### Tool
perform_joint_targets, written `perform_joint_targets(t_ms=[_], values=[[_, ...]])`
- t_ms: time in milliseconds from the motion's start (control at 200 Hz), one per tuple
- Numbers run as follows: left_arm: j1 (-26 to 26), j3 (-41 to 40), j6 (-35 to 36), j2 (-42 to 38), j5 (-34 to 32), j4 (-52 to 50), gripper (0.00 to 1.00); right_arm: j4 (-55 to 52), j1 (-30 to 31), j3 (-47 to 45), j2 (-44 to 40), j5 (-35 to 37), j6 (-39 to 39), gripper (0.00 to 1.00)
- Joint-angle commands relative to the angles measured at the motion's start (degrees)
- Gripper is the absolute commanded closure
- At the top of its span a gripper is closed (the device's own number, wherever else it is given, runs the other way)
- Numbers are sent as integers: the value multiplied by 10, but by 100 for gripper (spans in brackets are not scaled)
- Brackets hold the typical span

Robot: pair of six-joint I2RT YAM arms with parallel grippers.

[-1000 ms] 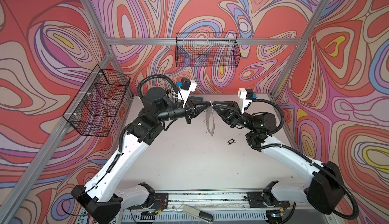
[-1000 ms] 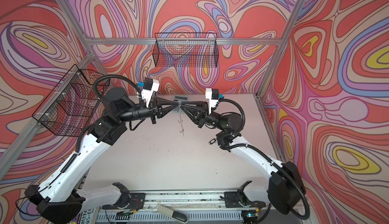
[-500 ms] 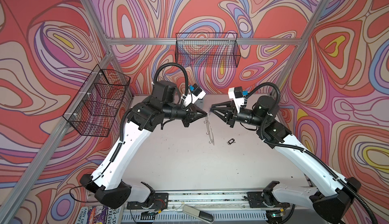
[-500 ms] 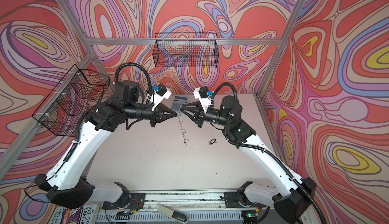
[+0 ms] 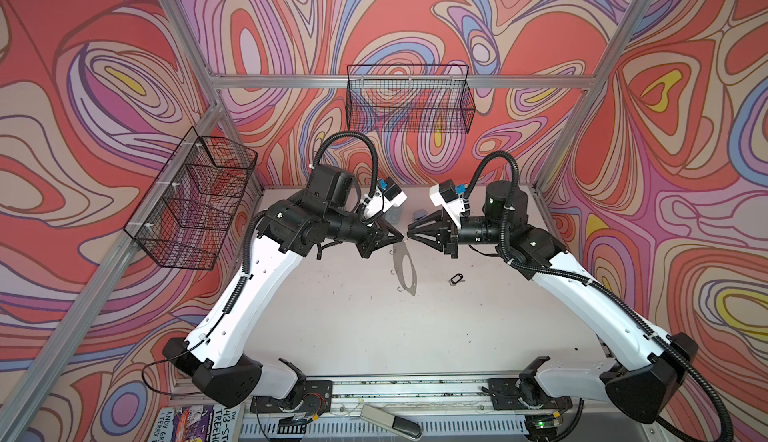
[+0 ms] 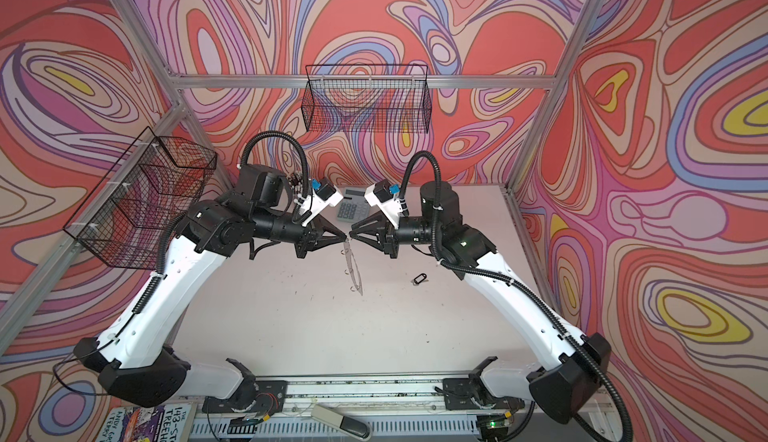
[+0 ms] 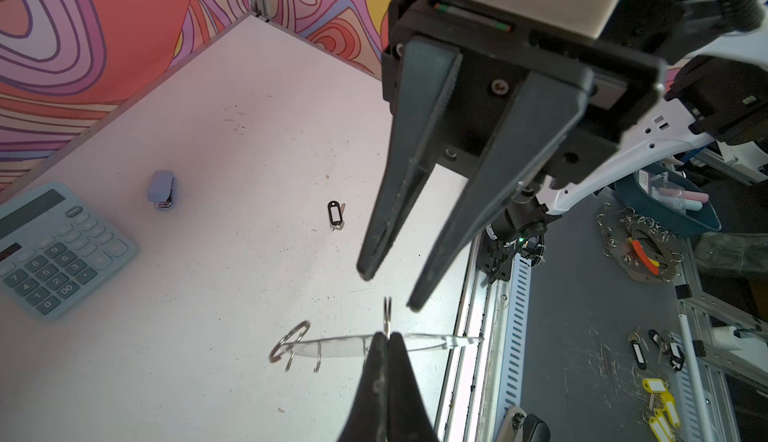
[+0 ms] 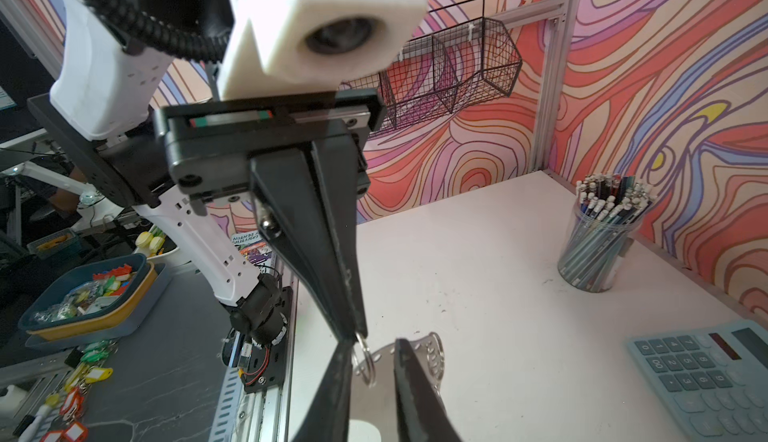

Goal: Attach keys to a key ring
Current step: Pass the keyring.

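Black and pinched shut, your left fingers (image 5: 390,234) hold up the flat oval key ring (image 5: 410,288) over the middle of the bench (image 5: 332,327) in both top views. The keys (image 5: 456,279) lie flat nearer the bench's right edge. In your left wrist view, they grip one silver wire loop (image 7: 387,315). In your right wrist view, your right fingers (image 8: 336,386) stand a little apart, that loop between them.

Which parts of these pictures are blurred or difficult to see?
Right wrist view: the white camera housing near the lens is soft. Left wrist view: the flat translucent oval key ring plate is edge-on, barely visible. In both top views it fades into the pale table.
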Motion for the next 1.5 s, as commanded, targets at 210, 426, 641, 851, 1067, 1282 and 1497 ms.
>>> perform_joint_targets(t_ms=[210, 426, 641, 851, 1067, 1282, 1497], values=[[0, 10, 19, 2, 14, 2, 100, -34, 0, -4, 13, -56, -33, 85], [0, 9, 20, 5, 22, 2, 100, -35, 0, 4, 24, -66, -31, 89], [0, 9, 18, 4, 32, 5, 100, -36, 2, 5, 34, -70, -32, 88], [0, 8, 21, 4, 32, 3, 100, -32, 4, 6, 33, -65, -33, 84], [0, 7, 20, 7, 40, 4, 100, -31, 3, 5, 27, -66, -35, 87], [0, 7, 26, 13, 39, -7, 100, -18, 4, 0, 14, -65, -31, 92], [0, 6, 30, 12, 39, -6, 100, 3, 4, -12, 12, -76, -22, 100]])
